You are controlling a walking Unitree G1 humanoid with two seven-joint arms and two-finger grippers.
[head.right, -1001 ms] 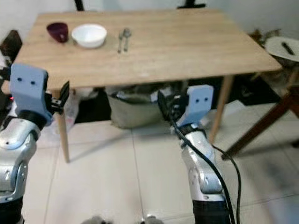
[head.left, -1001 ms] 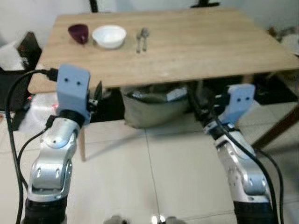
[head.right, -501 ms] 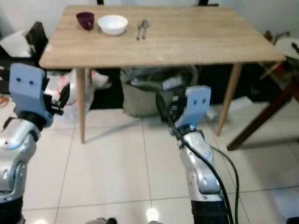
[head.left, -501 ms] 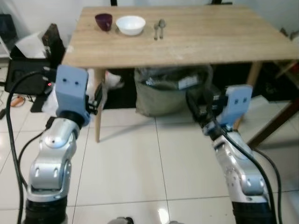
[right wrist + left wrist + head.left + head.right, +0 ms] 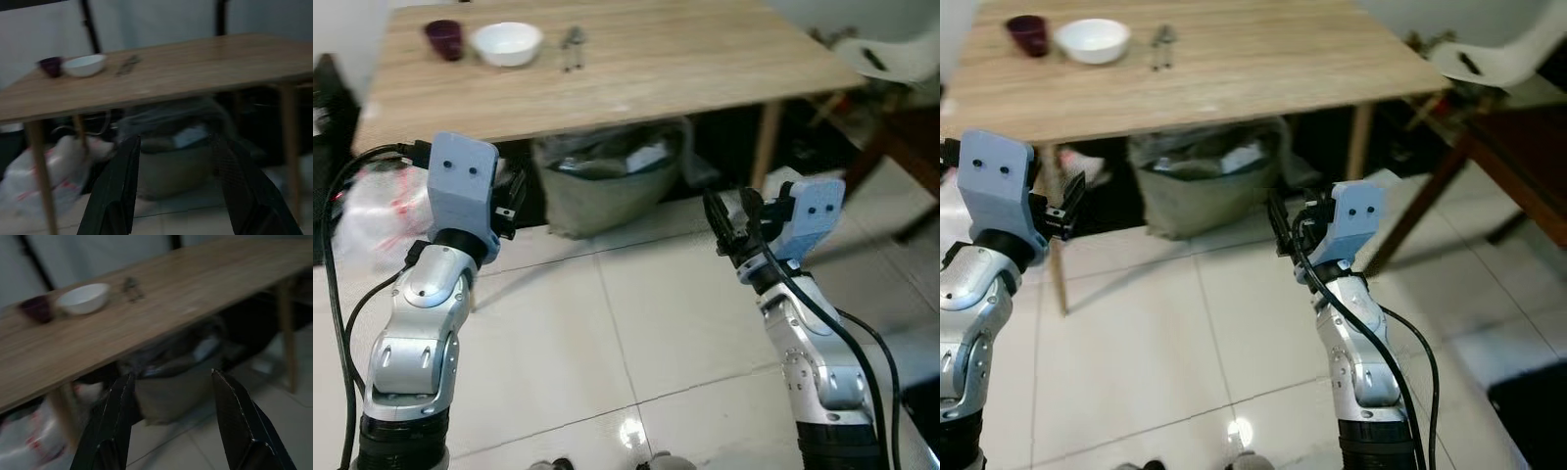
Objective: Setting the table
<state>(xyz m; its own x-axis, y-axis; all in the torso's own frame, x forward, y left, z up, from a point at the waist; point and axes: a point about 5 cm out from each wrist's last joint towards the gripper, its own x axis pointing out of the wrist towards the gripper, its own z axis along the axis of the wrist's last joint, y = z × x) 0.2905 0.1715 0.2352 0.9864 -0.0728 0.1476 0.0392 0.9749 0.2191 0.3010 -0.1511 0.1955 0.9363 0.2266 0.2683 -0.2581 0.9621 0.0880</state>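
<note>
Standing back from the table (image 5: pixel 656 73), on a shiny tile floor (image 5: pixel 636 333). Holding nothing in the left gripper (image 5: pixel 171 374), with its fingers wide apart, up in front on the left. Same with the right gripper (image 5: pixel 732 220) on the right: wide open and empty. Looking at the far left corner of the table: a white bowl (image 5: pixel 507 42) there, a dark cup (image 5: pixel 443 37) just left of it, and what looks like two spoons (image 5: pixel 573 39) a little to the right, too blurry to be sure. Nothing set out on the near side or the right side yet, so probably early in the job. Could go wrong in a few ways from here. Might bump a gripper into the near table edge when walking up, with both arms held out low in front. Might kick the big bag (image 5: pixel 607 181) under the table, or catch a foot on the table leg (image 5: pixel 764 142). Might brush the chair (image 5: pixel 886 54) at the far right when turning that way. Might have to stretch a long way to the bowl and cup, and could knock the cup over or push the bowl along by coming in too fast. Might slip on the glossy floor too.
</note>
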